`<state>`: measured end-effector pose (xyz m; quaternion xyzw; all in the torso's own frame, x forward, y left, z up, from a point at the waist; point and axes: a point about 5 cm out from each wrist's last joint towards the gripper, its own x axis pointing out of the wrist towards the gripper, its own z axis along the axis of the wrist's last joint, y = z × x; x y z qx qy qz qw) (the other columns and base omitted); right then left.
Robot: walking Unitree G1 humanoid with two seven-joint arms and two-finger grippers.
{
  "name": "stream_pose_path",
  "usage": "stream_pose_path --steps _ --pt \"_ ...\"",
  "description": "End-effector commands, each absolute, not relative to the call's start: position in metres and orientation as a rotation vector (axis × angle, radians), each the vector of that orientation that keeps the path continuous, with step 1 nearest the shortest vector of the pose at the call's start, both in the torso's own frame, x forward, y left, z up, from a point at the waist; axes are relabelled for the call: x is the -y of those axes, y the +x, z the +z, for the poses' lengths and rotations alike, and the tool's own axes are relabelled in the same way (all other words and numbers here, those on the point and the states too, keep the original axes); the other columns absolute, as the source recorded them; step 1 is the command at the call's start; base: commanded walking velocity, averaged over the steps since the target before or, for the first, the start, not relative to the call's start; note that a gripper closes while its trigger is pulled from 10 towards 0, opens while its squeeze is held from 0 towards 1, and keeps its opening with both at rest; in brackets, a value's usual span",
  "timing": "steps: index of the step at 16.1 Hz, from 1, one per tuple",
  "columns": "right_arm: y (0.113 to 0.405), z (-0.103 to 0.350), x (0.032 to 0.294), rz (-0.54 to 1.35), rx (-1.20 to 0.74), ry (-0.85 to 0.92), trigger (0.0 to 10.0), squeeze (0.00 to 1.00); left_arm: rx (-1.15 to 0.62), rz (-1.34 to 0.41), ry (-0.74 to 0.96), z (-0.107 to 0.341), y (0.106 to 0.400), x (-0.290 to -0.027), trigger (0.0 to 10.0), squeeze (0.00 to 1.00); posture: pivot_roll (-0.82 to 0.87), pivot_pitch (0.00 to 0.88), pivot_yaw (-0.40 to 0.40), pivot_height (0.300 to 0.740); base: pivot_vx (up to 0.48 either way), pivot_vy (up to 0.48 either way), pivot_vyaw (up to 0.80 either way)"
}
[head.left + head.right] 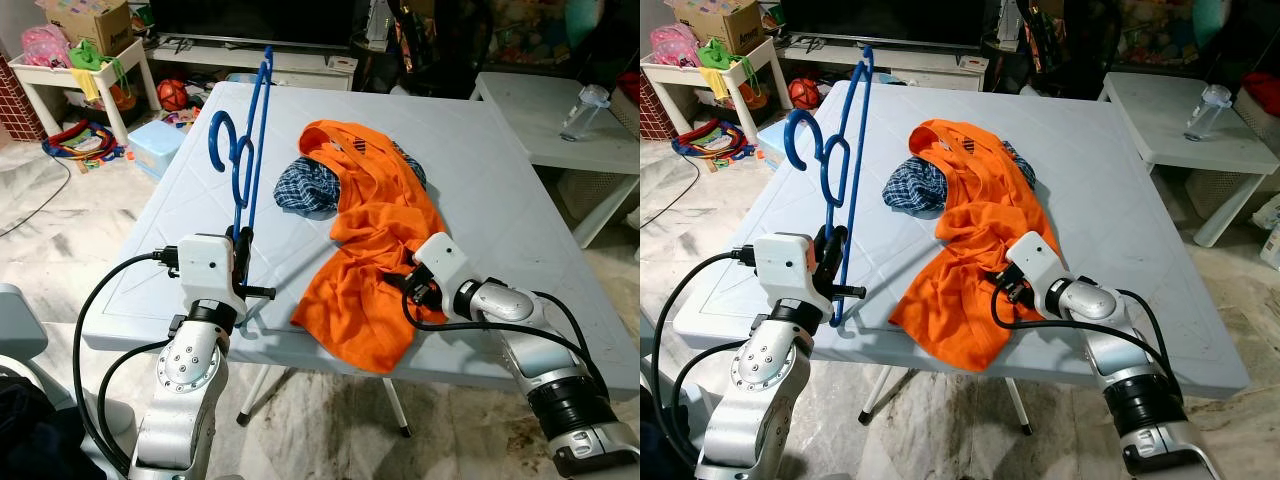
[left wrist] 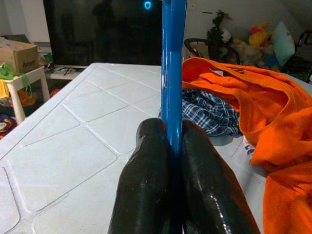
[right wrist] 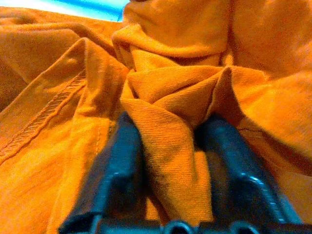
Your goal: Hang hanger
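A blue plastic hanger (image 1: 248, 140) stands nearly upright over the front left part of the light blue table (image 1: 500, 160), its hook pointing left. My left gripper (image 1: 243, 245) is shut on the hanger's shoulder arm; the left wrist view shows it pinched between both fingers (image 2: 146, 161). An orange shirt (image 1: 380, 230) lies crumpled across the table's middle, one end hanging over the front edge. My right gripper (image 1: 408, 272) is at the shirt's right side, open around a fold of the orange cloth (image 3: 168, 131).
A blue plaid garment (image 1: 305, 185) lies under the shirt's far end. A white side table (image 1: 540, 115) with a bottle (image 1: 583, 110) stands at the right. A low white table (image 1: 60, 75) with toys, a blue bin (image 1: 155, 145) and a TV stand are behind.
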<state>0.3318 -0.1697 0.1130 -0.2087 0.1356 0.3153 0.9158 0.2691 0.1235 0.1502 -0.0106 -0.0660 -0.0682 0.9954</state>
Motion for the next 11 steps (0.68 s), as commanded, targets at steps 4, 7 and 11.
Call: stream_pose_path --steps 4,7,11 --pt "0.335 0.110 0.181 0.572 -0.302 -0.419 0.0 0.00 0.117 -0.150 -0.027 0.147 0.269 -0.120 10.0 0.00 0.06 0.077 -0.063 0.740 0.000 0.000 0.00" --pt "0.343 0.111 0.178 0.559 -0.308 -0.390 0.0 0.00 0.118 -0.150 -0.026 0.147 0.271 -0.120 10.0 0.00 0.06 0.069 -0.063 0.740 0.000 0.000 0.00" --pt "0.380 0.147 0.168 0.436 -0.240 -0.173 0.0 0.00 0.127 -0.145 -0.025 0.148 0.273 -0.120 10.0 0.00 0.07 0.057 -0.072 0.740 0.000 0.000 0.00"
